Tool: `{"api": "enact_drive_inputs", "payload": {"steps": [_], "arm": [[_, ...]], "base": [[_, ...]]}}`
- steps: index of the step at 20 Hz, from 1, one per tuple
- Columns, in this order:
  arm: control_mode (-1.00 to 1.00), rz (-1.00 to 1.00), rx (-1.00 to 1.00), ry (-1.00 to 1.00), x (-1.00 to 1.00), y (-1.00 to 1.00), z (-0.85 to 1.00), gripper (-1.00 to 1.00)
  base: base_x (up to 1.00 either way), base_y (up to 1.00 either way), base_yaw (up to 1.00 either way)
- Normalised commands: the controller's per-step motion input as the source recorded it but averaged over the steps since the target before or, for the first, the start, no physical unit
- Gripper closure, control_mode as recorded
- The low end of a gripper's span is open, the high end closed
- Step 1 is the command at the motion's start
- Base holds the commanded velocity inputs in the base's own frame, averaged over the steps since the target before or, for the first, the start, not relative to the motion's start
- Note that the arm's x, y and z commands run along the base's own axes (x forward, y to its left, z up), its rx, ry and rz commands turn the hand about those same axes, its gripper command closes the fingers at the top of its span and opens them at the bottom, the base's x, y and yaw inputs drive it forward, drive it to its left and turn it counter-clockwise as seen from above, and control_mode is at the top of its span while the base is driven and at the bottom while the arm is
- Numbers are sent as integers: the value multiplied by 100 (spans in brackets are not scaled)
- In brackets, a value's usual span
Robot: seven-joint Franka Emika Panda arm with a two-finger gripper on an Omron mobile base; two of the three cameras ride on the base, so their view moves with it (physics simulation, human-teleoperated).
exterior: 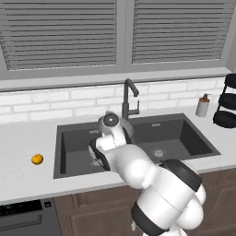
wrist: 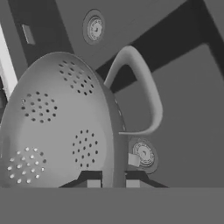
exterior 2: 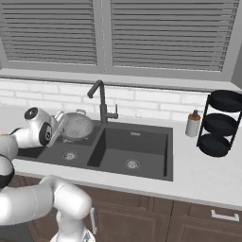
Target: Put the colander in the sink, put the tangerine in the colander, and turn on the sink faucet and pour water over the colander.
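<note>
Sink (exterior 2: pixel 142 144), dark double basin set in the pale counter (exterior: pixel 23 179), a drain in each half. Faucet (exterior 2: pixel 100 101) rises behind the divider, spout not running. Colander (exterior 2: pixel 76 126) held tilted above the left basin, not yet set down; judged mid-placement. Gripper (wrist: pixel 113 183) fingers clamped together on the colander's rim, beside a handle. Tangerine (exterior: pixel 37 159) waits on the counter left of the sink, well apart, untouched

Silver-grey hole-dotted colander (wrist: pixel 57 127), dark grey sink (exterior 2: pixel 142 146), bright orange tangerine (exterior: pixel 37 159)
</note>
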Motion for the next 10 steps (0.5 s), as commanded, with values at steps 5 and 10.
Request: {"api": "enact_drive_inputs", "payload": {"steps": [5,10], "arm": [[-100,-35,6,4,8,66,-35,100],[-100,-34,0,0,12,93,-44,100]], "base": [[0,0,0],[0,0,0]]}}
